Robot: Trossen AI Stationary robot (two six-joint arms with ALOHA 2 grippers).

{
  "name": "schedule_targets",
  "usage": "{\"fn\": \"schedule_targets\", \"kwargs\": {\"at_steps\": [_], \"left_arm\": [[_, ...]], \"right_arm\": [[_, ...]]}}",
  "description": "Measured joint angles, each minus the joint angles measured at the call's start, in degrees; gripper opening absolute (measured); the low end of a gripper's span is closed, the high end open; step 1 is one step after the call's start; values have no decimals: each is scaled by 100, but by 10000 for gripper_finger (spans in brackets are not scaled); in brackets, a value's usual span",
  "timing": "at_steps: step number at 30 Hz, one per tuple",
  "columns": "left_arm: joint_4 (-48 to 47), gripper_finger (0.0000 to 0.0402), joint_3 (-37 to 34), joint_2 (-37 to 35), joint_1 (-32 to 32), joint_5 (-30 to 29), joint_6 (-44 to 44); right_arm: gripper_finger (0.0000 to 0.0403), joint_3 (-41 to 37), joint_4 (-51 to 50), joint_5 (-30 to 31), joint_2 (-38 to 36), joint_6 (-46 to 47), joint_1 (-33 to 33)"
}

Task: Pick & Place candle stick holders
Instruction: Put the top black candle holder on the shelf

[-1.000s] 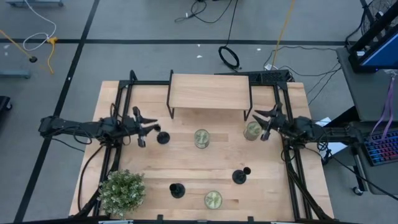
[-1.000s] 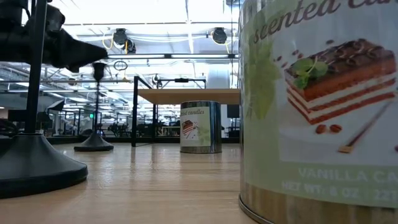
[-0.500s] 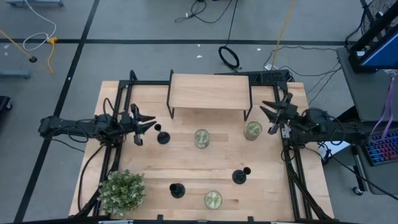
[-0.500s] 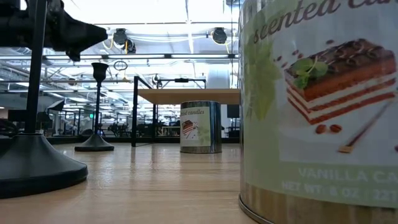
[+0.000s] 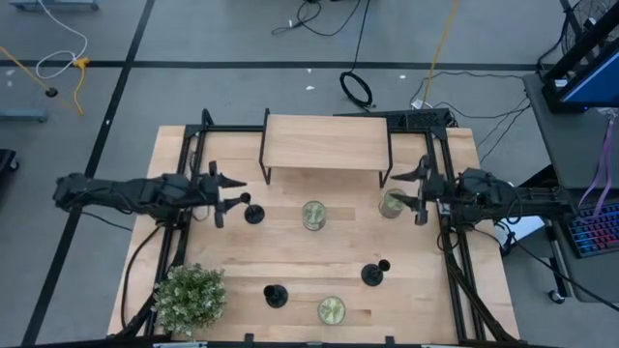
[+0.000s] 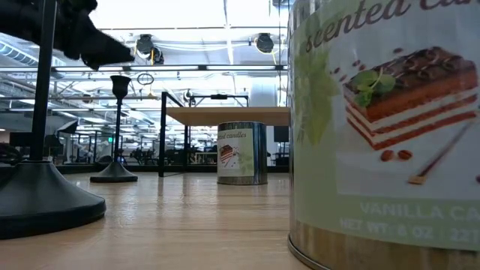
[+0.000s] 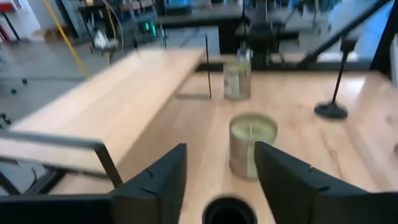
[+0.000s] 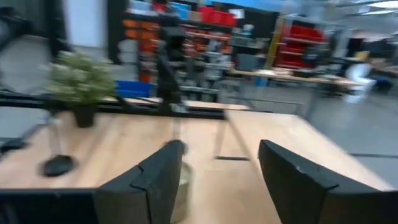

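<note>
Three black candle stick holders stand on their round bases on the wooden table: one at the left (image 5: pixel 253 213), one at the near middle (image 5: pixel 276 295) and one at the near right (image 5: pixel 373 274). My left gripper (image 5: pixel 232 194) is open, just left of the left holder and a little above its cup (image 6: pixel 118 79). In the left wrist view that cup (image 7: pixel 229 211) shows low between my fingers. My right gripper (image 5: pixel 406 190) is open at the right, beside a candle tin (image 5: pixel 392 204). In the right wrist view the tin (image 8: pixel 180 180) shows low between its fingers.
A wooden riser shelf (image 5: pixel 326 145) stands at the far middle. A second candle tin (image 5: pixel 313 215) is at the centre and a third (image 5: pixel 331 309) at the near edge. A potted plant (image 5: pixel 190 298) sits at the near left corner. Black frame rails (image 5: pixel 184 164) run along both sides.
My left gripper has risen a little above the left holder's cup and stayed open. My right gripper drew back toward the table's right edge, then came back toward the candle tin, still open. No holder has moved.
</note>
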Motion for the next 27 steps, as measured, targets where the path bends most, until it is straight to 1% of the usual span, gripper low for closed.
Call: {"fn": "schedule_targets", "kwargs": {"at_steps": [2,4,9,14,18,21,24,27], "left_arm": [[-138,227,0,158,0,-2,-81],[-206,245,0,329,0,-4,-172],[-190,277,2,708,-2,-67,-291],[-290,289,2,1074,-2,-260,-452],[-539,276,2,1342,-2,-263,-665],[-588,254,2,1536,0,-331,-715],[-561,222,2,1679,0,-391,-709],[-446,179,2,1785,0,-391,-601]], "right_arm": [[216,0,-4,-262,0,105,0],[216,0,-6,-400,0,154,0],[213,-2,-28,-402,0,157,1],[215,-2,-55,-402,0,157,1],[215,-2,-102,-402,0,152,0],[215,-2,-174,-398,11,152,0],[213,-7,-213,-396,13,148,0],[211,-7,-319,-393,13,143,0]]}}
